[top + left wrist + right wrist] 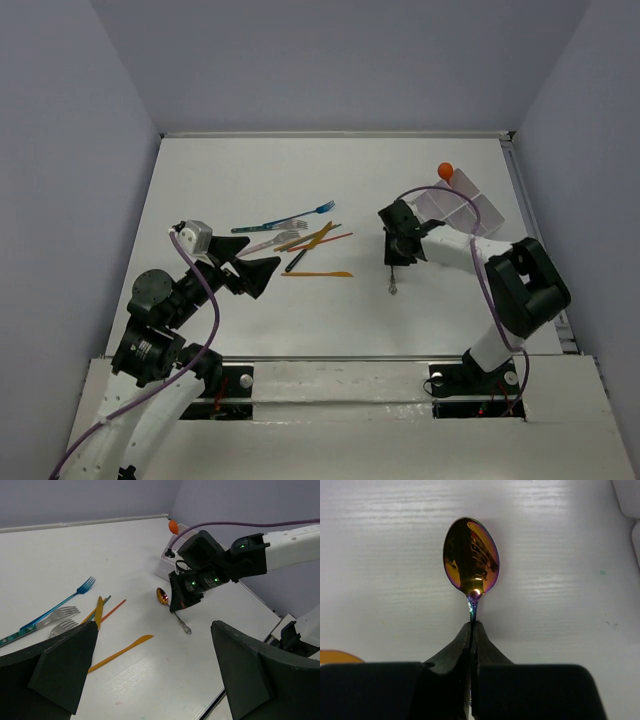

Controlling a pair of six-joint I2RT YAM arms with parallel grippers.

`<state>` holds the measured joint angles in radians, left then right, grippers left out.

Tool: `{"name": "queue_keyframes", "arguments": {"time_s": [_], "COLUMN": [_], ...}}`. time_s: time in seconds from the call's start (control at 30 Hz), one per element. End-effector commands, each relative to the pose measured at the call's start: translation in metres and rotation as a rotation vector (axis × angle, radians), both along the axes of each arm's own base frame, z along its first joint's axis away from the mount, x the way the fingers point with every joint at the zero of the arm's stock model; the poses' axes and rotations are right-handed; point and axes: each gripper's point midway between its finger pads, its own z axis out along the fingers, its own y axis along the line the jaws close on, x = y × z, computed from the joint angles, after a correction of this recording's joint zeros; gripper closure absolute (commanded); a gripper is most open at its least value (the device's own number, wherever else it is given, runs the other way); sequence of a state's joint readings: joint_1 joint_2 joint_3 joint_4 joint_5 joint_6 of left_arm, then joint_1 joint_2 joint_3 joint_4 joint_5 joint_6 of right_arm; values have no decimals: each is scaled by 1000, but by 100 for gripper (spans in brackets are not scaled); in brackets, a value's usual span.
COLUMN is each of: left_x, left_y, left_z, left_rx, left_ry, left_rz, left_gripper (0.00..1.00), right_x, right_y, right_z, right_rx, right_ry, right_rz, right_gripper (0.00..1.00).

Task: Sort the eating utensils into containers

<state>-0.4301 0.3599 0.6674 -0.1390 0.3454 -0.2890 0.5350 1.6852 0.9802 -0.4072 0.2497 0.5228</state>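
Note:
My right gripper [471, 625] is shut on the thin neck of a shiny gold-purple spoon [471, 560], whose bowl sticks out past the fingertips. From above, this gripper [395, 255] is right of centre, and the spoon's handle [394, 288] points toward the near edge. The left wrist view shows the spoon [162, 596] low over the table. The white containers [462, 205] stand at the back right with an orange spoon [446, 170] in them. My left gripper [250, 272] is open and holds nothing, just left of an orange knife [317, 274].
A loose pile lies left of centre: a blue fork [285, 219], silver forks [272, 238], a yellow piece [315, 237], a red stick [335, 239] and a black one [296, 261]. Walls close in the table on three sides.

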Motion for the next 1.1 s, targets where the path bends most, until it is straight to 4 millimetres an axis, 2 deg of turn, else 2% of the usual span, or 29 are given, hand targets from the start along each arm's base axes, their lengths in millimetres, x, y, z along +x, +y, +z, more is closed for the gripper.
{"name": "queue_keyframes", "arguments": {"time_s": [0.0, 0.07, 0.1, 0.13, 0.17, 0.2, 0.23, 0.33, 0.37, 0.4, 0.43, 0.47, 0.57, 0.6, 0.67, 0.7, 0.77, 0.8, 0.87, 0.9, 1.03, 1.07], "left_x": [2, 2, 3, 3, 2, 3, 3, 4, 4, 4, 4, 4, 4, 4, 4, 4, 4, 3, 3, 3, 3, 3], "left_y": [-2, -3, -2, -2, -2, -2, -2, 1, 1, 1, 1, 1, 1, 1, 1, 1, 2, 2, 3, 3, 2, 2], "left_z": [8, 8, 7, 8, 8, 8, 8, 8, 9, 8, 9, 9, 9, 9, 8, 8, 9, 10, 11, 11, 9, 10], "left_rx": [-10, -11, -9, -11, -12, -10, -10, -10, -11, -10, -11, -12, -9, -8, -8, -7, -8, -9, -10, -9, -8, -9], "left_ry": [-36, -34, -35, -35, -37, -36, -36, -36, -37, -36, -37, -39, -39, -38, -37, -35, -40, -43, -46, -47, -39, -40], "left_rz": [-10, -11, -10, -8, -8, -6, -6, 7, 7, 7, 9, 7, 11, 11, 9, 9, 11, 11, 14, 15, 12, 14], "left_gripper": [1, 1, 1, 1, 1, 1, 1, 1, 1, 1, 1, 1, 1, 1, 1, 1, 1, 1, 1, 1, 1, 1], "right_x": [16, 27, 32, 38, 44, 50, 53, 71, 80, 84, 87, 93, 107, 109, 114, 120, 128, 138, 147, 153, 166, 171], "right_y": [11, 13, 5, 3, -9, -19, -28, -72, -92, -101, -110, -118, -150, -148, -167, -179, -189, -193, -197, -199, -197, -197], "right_z": [62, 96, 126, 145, 174, 182, 200, 243, 258, 270, 272, 284, 296, 296, 305, 300, 301, 291, 287, 277, 268, 258], "right_rx": [130, 170, 175, 180, 151, 119, 107, 52, 35, 30, 13, -9, -93, -98, -129, -146, -170, -186, -213, -256, -283, -291], "right_ry": [-213, -339, -434, -499, -589, -623, -674, -817, -881, -931, -962, -1020, -1096, -1110, -1166, -1163, -1184, -1162, -1161, -1138, -1119, -1093], "right_rz": [34, 35, 8, -4, -34, -67, -92, -205, -244, -259, -269, -268, -288, -271, -302, -319, -335, -335, -330, -311, -286, -277], "right_gripper": [100, 100, 100, 100, 100, 100, 100, 100, 100, 100, 100, 100, 100, 100, 100, 100, 100, 100, 100, 100, 100, 100]}}
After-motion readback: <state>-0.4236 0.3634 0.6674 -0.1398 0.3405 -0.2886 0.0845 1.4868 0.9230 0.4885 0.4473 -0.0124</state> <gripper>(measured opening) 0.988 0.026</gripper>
